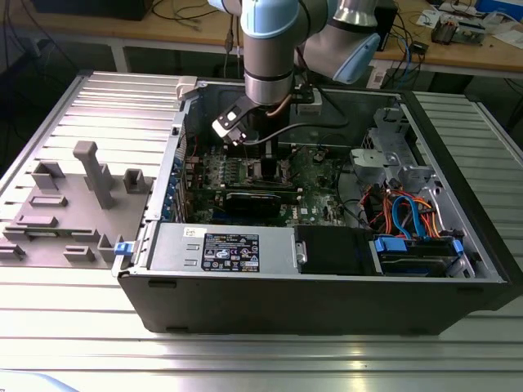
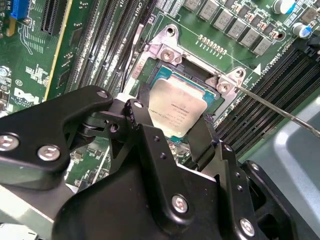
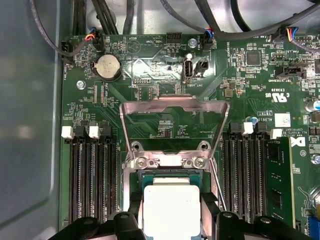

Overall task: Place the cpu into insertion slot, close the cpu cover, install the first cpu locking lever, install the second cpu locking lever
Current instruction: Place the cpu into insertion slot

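Black fingers (image 2: 145, 125) of the gripper (image 2: 172, 120) sit closest in the second wrist view. They are narrowed to the width of the cpu (image 2: 176, 107) and press on two opposite edges of it, so the jaws have the chip between them. In the first wrist view the cpu (image 3: 171, 200) shows silvery-grey and level over the square socket on the green motherboard (image 3: 250, 100); whether it is fully seated I cannot tell. Just beyond the socket the cpu cover (image 3: 175, 106) stands swung up on its hinge, with the board showing through its square opening. A thin wire locking lever (image 2: 280, 114) runs out from the socket's corner across the memory slots (image 3: 95, 185), which lie in black rows on both sides of the socket. A round coin battery (image 3: 108, 66) sits farther off, past the cover.

In the exterior view the arm (image 1: 270, 49) reaches straight down into the open computer case (image 1: 327, 302), which lies on its side on a ribbed metal table (image 1: 82, 343). A long black card (image 1: 261, 200) lies just on the near side of the gripper. A grey fixture plate (image 1: 73, 212) rests on the table beside the case, at the exterior view's left.
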You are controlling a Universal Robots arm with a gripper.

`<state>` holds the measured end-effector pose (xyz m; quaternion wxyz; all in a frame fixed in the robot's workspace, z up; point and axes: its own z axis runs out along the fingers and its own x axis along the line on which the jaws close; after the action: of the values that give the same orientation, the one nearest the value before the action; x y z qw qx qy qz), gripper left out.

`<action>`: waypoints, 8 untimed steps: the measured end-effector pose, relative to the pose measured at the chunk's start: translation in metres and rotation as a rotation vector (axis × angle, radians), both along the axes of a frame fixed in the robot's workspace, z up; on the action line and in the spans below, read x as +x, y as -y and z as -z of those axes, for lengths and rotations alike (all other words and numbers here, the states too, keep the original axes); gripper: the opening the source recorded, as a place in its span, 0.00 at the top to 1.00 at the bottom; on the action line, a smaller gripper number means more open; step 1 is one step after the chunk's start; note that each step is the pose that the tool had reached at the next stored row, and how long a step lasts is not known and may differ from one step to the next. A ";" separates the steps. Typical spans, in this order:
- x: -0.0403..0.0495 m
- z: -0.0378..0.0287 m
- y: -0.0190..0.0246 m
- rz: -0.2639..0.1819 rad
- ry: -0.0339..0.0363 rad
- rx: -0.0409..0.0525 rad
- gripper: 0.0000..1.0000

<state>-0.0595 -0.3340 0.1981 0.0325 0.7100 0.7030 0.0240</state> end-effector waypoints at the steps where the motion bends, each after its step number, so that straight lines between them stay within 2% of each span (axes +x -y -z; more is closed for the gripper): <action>1: 0.0002 0.0001 0.0000 0.000 0.0001 0.0000 0.46; 8: 0.0005 0.0005 0.0000 0.000 0.0002 -0.0003 0.46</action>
<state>-0.0591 -0.3340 0.1976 0.0326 0.7102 0.7029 0.0239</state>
